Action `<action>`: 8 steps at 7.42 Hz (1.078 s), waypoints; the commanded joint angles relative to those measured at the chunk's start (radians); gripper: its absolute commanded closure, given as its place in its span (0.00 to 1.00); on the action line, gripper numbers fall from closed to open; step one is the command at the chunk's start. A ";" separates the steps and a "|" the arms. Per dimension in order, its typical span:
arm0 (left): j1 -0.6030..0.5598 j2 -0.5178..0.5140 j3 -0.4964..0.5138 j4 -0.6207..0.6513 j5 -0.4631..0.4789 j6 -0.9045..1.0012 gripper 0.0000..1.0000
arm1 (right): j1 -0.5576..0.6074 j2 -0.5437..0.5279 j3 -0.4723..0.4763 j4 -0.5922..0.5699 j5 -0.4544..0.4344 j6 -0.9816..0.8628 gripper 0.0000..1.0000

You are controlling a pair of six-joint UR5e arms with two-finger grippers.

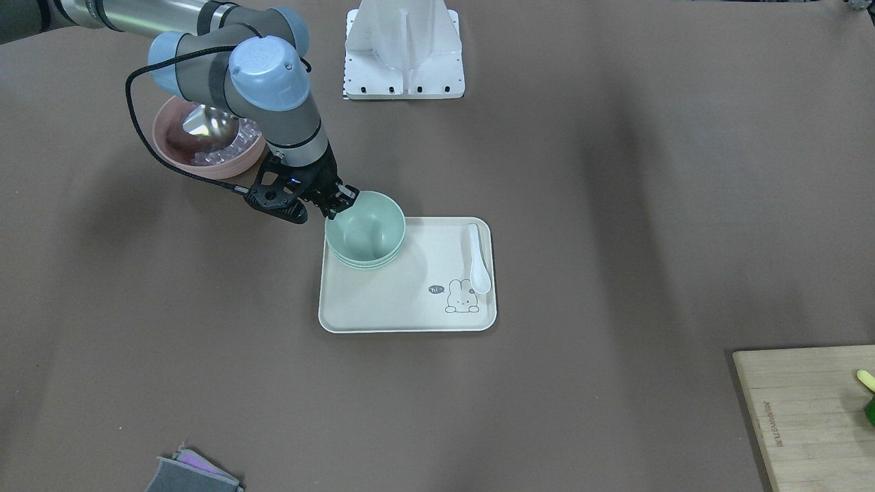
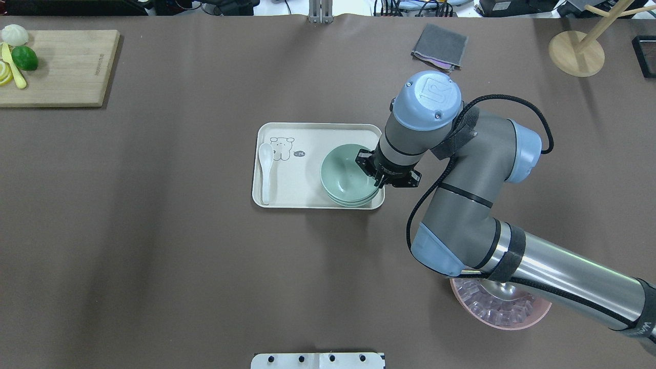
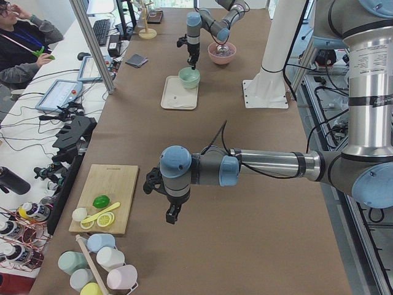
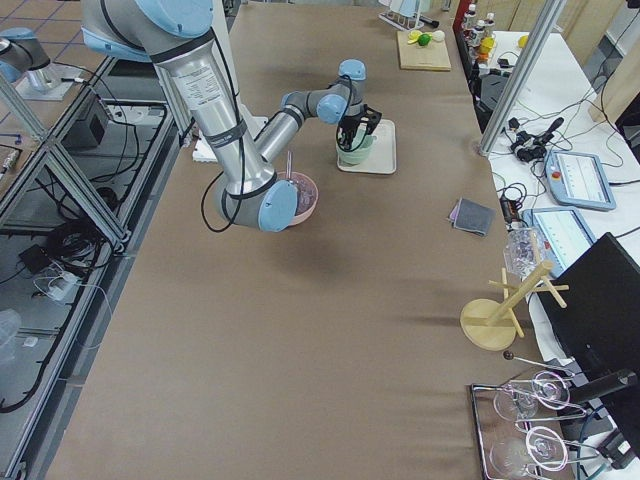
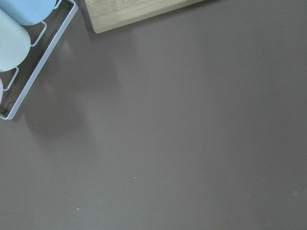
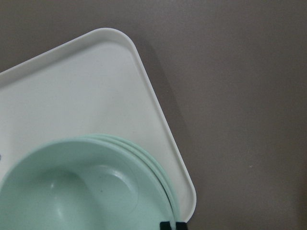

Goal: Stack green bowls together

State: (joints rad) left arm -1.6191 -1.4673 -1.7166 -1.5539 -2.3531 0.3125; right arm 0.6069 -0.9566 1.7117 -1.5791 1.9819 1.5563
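Three pale green bowls [image 1: 366,232] sit nested in one stack on the corner of a cream tray [image 1: 410,307]. They also show in the overhead view [image 2: 348,174] and the right wrist view [image 6: 81,191]. My right gripper [image 1: 340,202] reaches down at the stack's edge and is shut on the rim of the top green bowl; its fingertips [image 6: 171,225] just show at that rim. My left gripper [image 3: 172,215] hangs over bare table near the cutting board, far from the bowls. I cannot tell whether it is open or shut.
A white spoon [image 1: 476,260] lies on the tray's other side. A pink bowl [image 2: 512,318] with a metal scoop sits under my right arm. A cutting board [image 2: 61,66] with fruit, a grey cloth [image 2: 439,47], a wooden stand [image 2: 576,51] and a mug rack [image 5: 19,48] stand around the edges.
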 commanded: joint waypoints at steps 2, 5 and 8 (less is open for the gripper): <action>0.001 -0.001 -0.001 0.000 0.000 -0.003 0.01 | -0.001 -0.004 -0.001 0.001 -0.002 -0.004 1.00; 0.001 -0.001 -0.005 0.000 0.000 -0.003 0.01 | -0.001 -0.007 0.003 0.001 0.000 -0.037 1.00; 0.001 -0.001 -0.001 0.000 0.000 -0.004 0.01 | 0.028 -0.001 0.011 -0.004 0.005 -0.123 0.00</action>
State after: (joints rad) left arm -1.6184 -1.4680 -1.7194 -1.5539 -2.3531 0.3085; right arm 0.6177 -0.9603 1.7183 -1.5814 1.9822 1.4663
